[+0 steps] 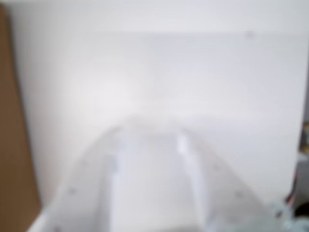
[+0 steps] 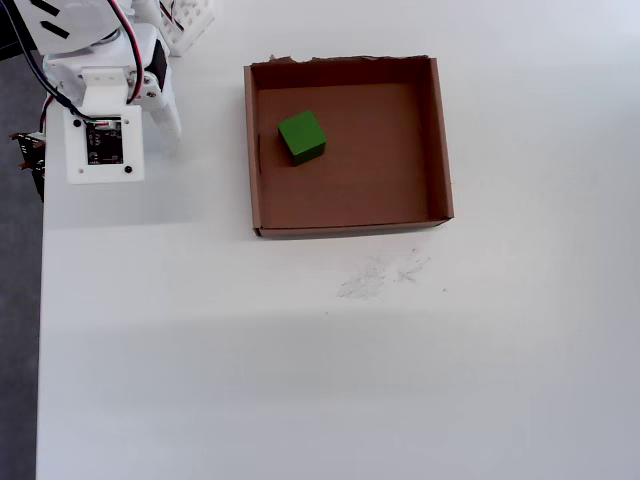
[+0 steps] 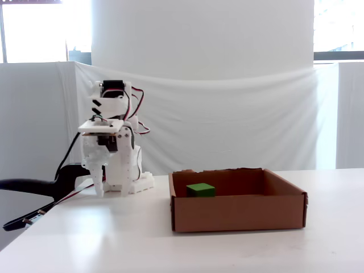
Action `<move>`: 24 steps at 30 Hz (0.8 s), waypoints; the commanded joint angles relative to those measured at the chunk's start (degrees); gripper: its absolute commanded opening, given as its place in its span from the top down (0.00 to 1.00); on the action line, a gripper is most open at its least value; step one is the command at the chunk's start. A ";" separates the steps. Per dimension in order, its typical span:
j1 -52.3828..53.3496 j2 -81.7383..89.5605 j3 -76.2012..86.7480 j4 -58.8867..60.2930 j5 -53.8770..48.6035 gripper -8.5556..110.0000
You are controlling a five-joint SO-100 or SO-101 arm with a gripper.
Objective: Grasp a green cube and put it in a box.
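The green cube (image 2: 301, 137) (image 3: 201, 190) lies inside the brown cardboard box (image 2: 440, 140) (image 3: 239, 213), in its upper-left part in the overhead view, and nothing touches it. My white arm is folded up at the table's far-left corner, well away from the box. Its gripper (image 2: 172, 125) (image 3: 100, 192) points down at the bare tabletop, left of the box. The wrist view is badly blurred; there the gripper (image 1: 149, 126) shows as two white fingers meeting at their tips, shut with nothing between them. A brown strip, likely the box, but no cube appears in the wrist view.
The white table's left edge (image 2: 40, 300) runs close beside the arm. Faint grey smudges (image 2: 380, 275) mark the surface below the box. A black clamp and cables (image 3: 28, 187) stick out at the left in the fixed view. A white cloth hangs behind the table.
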 commanded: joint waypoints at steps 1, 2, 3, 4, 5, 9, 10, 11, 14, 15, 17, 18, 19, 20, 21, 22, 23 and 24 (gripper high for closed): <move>0.53 0.35 -0.44 0.88 -1.41 0.81; 0.62 0.35 -0.44 1.49 -1.41 0.81; 0.62 0.35 -0.44 2.02 -1.41 0.81; 0.62 0.35 -0.44 2.64 -1.41 0.81; 0.62 0.35 -0.44 3.34 -1.41 0.81; 0.35 0.35 -0.35 6.86 -1.41 0.81; 0.26 0.35 -0.35 8.00 -1.41 0.81; 0.18 0.35 -0.35 8.35 -1.05 0.81; -0.53 0.35 -0.35 8.44 -0.70 0.81; -0.53 0.35 -0.35 8.44 -0.70 0.80; -0.53 0.35 -0.35 8.44 -0.70 0.80; -0.53 0.35 -0.35 8.44 -0.70 0.80; -0.53 0.35 -0.35 8.44 -0.62 0.80; -0.53 0.35 -0.35 8.44 -0.62 0.80; -0.44 0.35 -0.35 8.44 -0.53 0.80; -0.44 0.35 -0.35 8.44 -0.35 0.80; -0.26 0.35 -0.35 8.44 -0.26 0.80; 0.00 0.35 -0.35 8.44 -0.18 0.80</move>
